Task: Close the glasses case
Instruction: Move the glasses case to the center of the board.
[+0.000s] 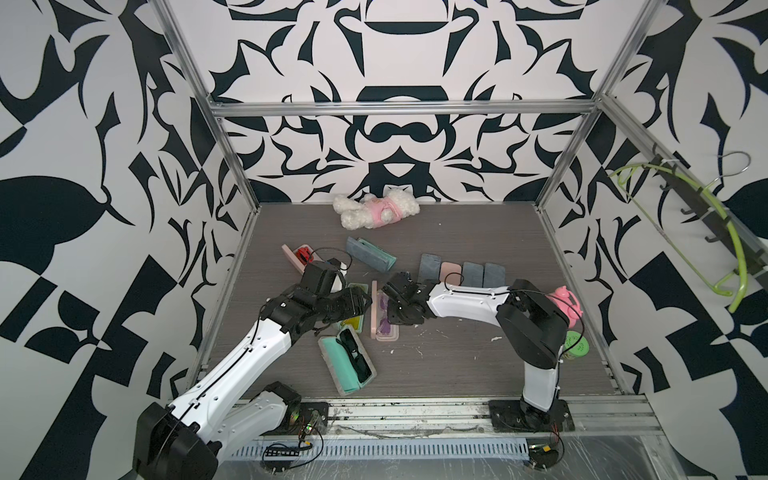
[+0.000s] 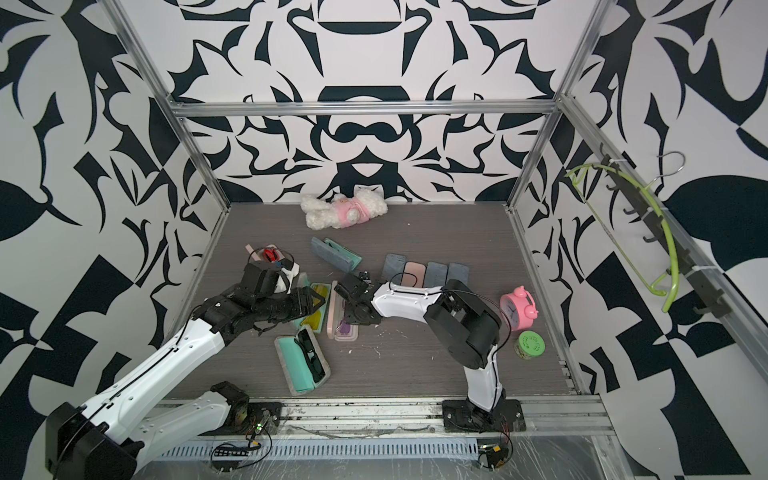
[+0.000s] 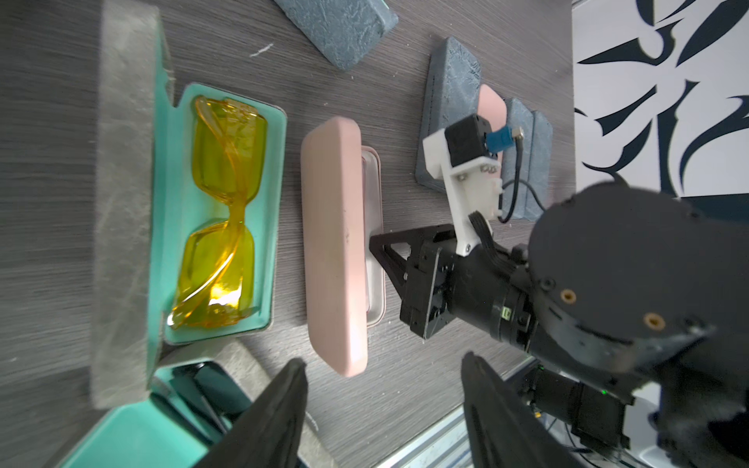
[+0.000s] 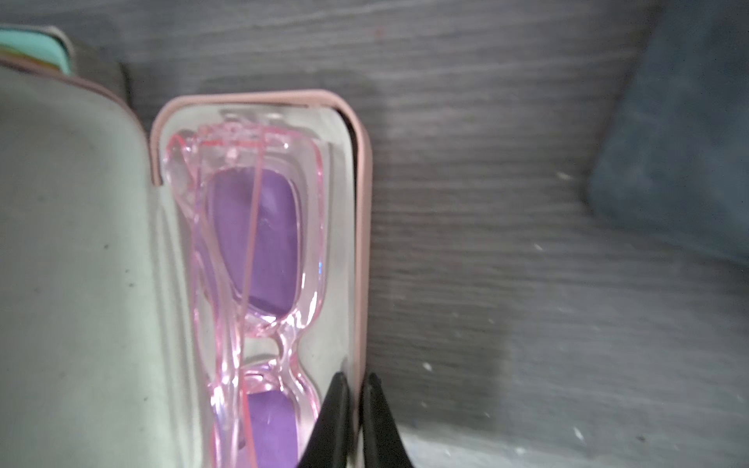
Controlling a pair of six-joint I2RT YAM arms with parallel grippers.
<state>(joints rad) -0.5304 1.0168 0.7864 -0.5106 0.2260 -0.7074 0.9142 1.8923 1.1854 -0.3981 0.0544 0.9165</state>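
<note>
The pink glasses case (image 1: pixel 384 332) lies open mid-table with its lid (image 3: pixel 332 243) standing up on edge. Pink-framed glasses with purple lenses (image 4: pixel 259 243) lie in its base. My right gripper (image 4: pixel 356 379) is shut on the base's long side wall (image 4: pixel 360 243), one finger inside and one outside. It reaches in from the right in both top views (image 2: pixel 353 305). My left gripper (image 3: pixel 384 360) is open with nothing between its fingers. It hovers just short of one end of the lid, on the lid's outer side (image 1: pixel 365 301).
A teal case holding yellow glasses (image 3: pixel 227 210) lies right beside the pink lid. A teal case with dark glasses (image 1: pixel 351 359) sits nearer the front. Closed cases in a row (image 1: pixel 461 272), an open blue case (image 1: pixel 370 253), a plush toy (image 1: pixel 376 210), a pink clock (image 2: pixel 517 305) and a green jar (image 2: pixel 530 343) stand around.
</note>
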